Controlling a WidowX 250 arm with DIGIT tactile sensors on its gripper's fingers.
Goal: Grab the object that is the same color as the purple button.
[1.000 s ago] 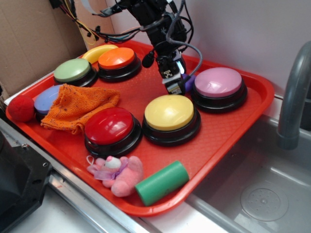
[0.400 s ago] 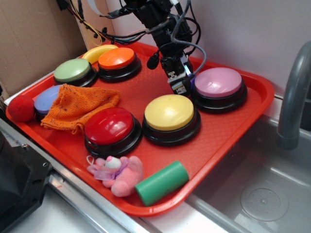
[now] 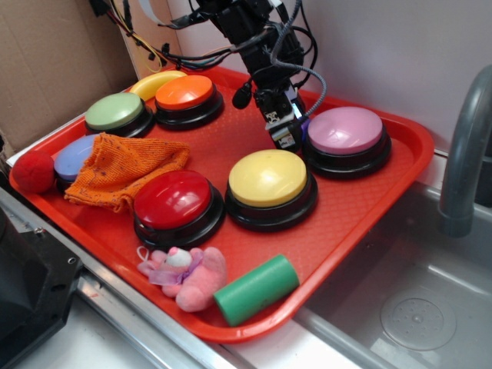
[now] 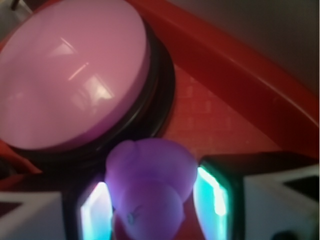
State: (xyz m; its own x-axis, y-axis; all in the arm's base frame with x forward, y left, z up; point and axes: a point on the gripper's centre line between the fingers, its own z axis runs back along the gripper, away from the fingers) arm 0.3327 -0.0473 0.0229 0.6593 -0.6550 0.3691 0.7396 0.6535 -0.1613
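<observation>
The tiny purple duck-like toy (image 4: 150,182) sits between my two glowing pads (image 4: 95,210) in the wrist view, touching them on both sides, low over the red tray (image 4: 235,95). My gripper (image 3: 288,140) is down at the tray's far side, right beside the left edge of the pinkish-lilac dome button (image 3: 345,129). That button fills the upper left of the wrist view (image 4: 70,75), just beyond the toy. In the exterior view the gripper hides nearly all of the toy.
On the tray (image 3: 407,165): yellow button (image 3: 267,177) just in front of the gripper, red button (image 3: 173,198), orange button (image 3: 184,91), green button (image 3: 115,110), bluish-lavender button (image 3: 75,154) under an orange mesh cloth (image 3: 123,169), red ball (image 3: 33,171), pink plush (image 3: 188,273), green cylinder (image 3: 256,288). Sink and faucet (image 3: 461,154) at right.
The gripper has moved right, up against the lilac button's edge, over where the purple toy showed a second ago. Since 0.4 s ago it has hardly moved.
</observation>
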